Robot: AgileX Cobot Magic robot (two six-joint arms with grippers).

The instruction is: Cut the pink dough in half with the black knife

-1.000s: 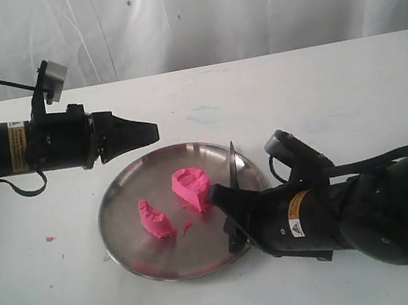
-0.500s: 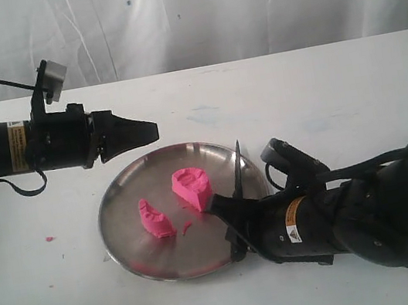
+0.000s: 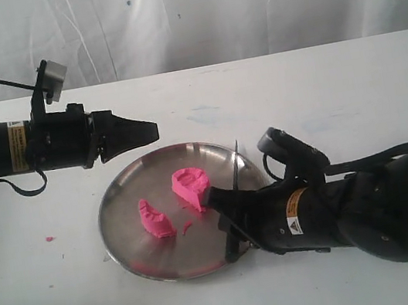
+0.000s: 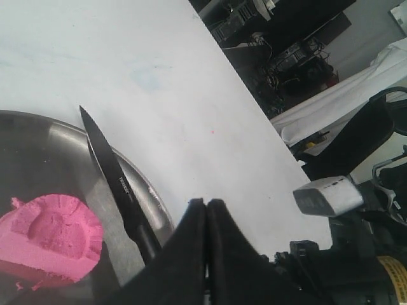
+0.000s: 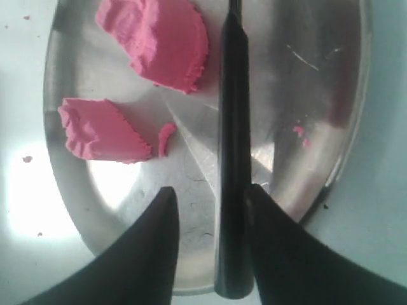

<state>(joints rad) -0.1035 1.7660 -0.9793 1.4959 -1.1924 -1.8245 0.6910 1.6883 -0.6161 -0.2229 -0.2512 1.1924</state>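
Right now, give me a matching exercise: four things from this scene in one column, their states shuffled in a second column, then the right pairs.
Column one:
1. pink dough
2. black knife
3. left end effector
4. steel plate

Column two:
A. shut, holding nothing
B. lies in two chunks
C. carries the dough
D. sits between the open fingers of the right end effector

Pairs: 1-B, 2-D, 3-A, 4-C
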